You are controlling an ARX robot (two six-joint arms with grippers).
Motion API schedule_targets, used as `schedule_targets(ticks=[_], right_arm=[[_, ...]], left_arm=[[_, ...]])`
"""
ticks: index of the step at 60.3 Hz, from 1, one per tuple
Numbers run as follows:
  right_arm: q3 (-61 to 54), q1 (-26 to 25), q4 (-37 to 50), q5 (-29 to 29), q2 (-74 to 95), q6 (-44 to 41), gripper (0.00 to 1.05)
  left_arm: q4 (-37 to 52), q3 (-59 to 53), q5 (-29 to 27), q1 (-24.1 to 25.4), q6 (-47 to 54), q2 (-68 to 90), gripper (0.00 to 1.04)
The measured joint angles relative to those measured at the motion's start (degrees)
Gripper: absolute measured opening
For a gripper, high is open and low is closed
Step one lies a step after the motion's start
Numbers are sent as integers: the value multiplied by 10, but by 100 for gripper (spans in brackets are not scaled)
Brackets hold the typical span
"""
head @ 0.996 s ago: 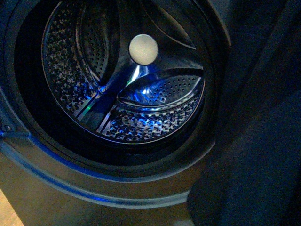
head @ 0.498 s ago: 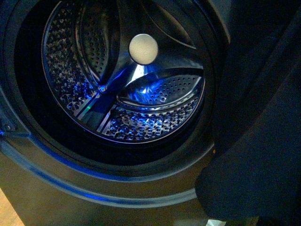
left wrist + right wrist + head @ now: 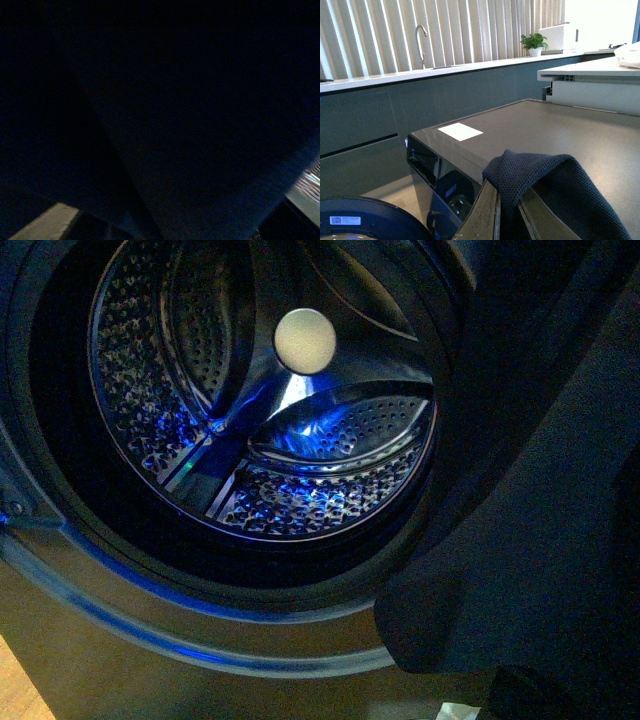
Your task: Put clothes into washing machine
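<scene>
- Front view, way down at 7 o'clock: a little sliver of wooden floor (image 3: 14,688) beside the machine's front.
- The washing machine (image 3: 120,660) fills most of that view. It has a grey front and a round mouth ringed by a black gasket (image 3: 60,440), with a blue sheen along the ring from about 6 to 8 o'clock.
- The steel drum (image 3: 140,410) inside is shiny and full of holes, with nothing lying in the part I can see. Blue light (image 3: 300,430) glows just under its middle, towards 6 o'clock.
- There's a cream disc (image 3: 305,340) at the drum's hub, a bit towards 12 o'clock from the light.
- The clothes (image 3: 560,540) are one big dark navy piece hanging in front of the mouth's right side. It covers the rim from roughly 1 to 5 o'clock, and its lower edge crosses the grey ring near 5 o'clock. I can't tell if any of it reaches inside the drum.
- Left wrist view: dark, nothing to read from it, so I can't tell how the left gripper's jaws stand.
- Right wrist view: the right gripper (image 3: 510,217) has its jaws clamped on a fold of the navy fabric, which bunches up between and over them.
- Behind that fold is the machine's flat grey top (image 3: 560,130) with a white sticker (image 3: 460,131) on it.
- Further back there's a tabletop (image 3: 380,80) with a curved tap (image 3: 420,37), a potted plant (image 3: 534,42) and pale vertical blinds (image 3: 470,25).
</scene>
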Motion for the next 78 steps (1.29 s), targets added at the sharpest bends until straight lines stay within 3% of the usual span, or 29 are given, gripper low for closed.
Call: schedule_targets(ticks=[21, 25, 48, 63, 78], right_arm=[[2, 0, 0, 0, 0, 0, 3], [2, 0, 0, 0, 0, 0, 3], [5, 0, 1, 0, 0, 0, 3], [5, 0, 1, 0, 0, 0, 4], [5, 0, 1, 0, 0, 0, 41]], left_arm=[[27, -40, -13, 49, 13, -45, 14], [29, -49, -16, 66, 9, -56, 9], [28, -91, 12, 154, -28, -130, 7], [15, -115, 40, 185, -36, -182, 7], [0, -149, 57, 209, -31, -200, 7]])
